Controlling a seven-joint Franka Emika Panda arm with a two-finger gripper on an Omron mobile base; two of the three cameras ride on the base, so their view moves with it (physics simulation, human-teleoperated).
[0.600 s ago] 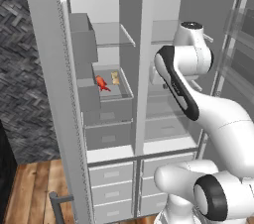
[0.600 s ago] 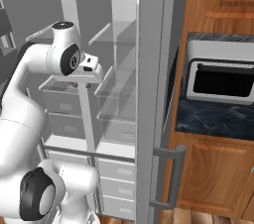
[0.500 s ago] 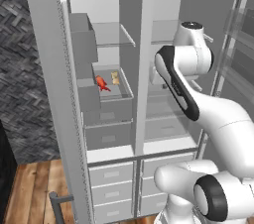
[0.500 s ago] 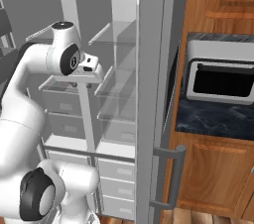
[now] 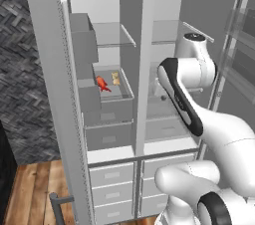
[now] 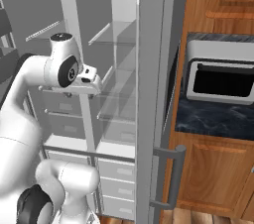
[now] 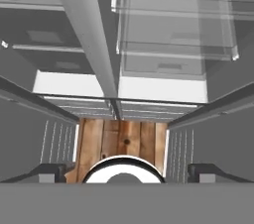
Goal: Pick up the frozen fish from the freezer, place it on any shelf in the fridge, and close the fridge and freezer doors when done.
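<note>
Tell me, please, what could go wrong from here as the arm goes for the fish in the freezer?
1. The fish lies right beside a beige lump on the same freezer shelf; the jaws could catch the lump instead, or knock it off.
2. The gripper sits in front of the fridge half, so it must cross the centre divider and could hit it.
3. The fish is at the very edge of the hand view, so aiming is poor.
</note>
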